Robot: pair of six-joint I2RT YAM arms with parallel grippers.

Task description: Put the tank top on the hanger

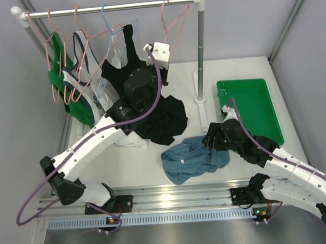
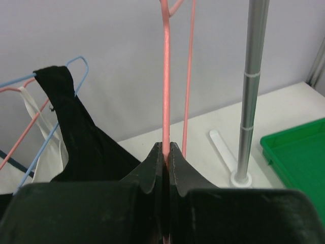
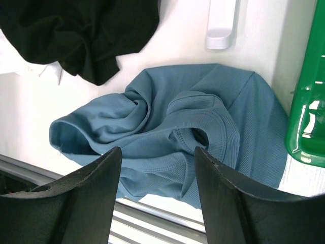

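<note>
Left gripper [image 2: 166, 152] is clamped tight on a wire of the pink hanger [image 2: 165, 86], which hangs from the rail [image 1: 112, 8] close to the right post. Right gripper [image 3: 157, 152] has its fingers spread wide and holds nothing, hovering right over the tank top [image 3: 203, 112]. The top lies crumpled on the table [image 1: 132, 162] near the front edge, between the black top [image 1: 163, 119] and the green tray [image 1: 243, 84] — just beside the tray's left wall, not in it.
</note>
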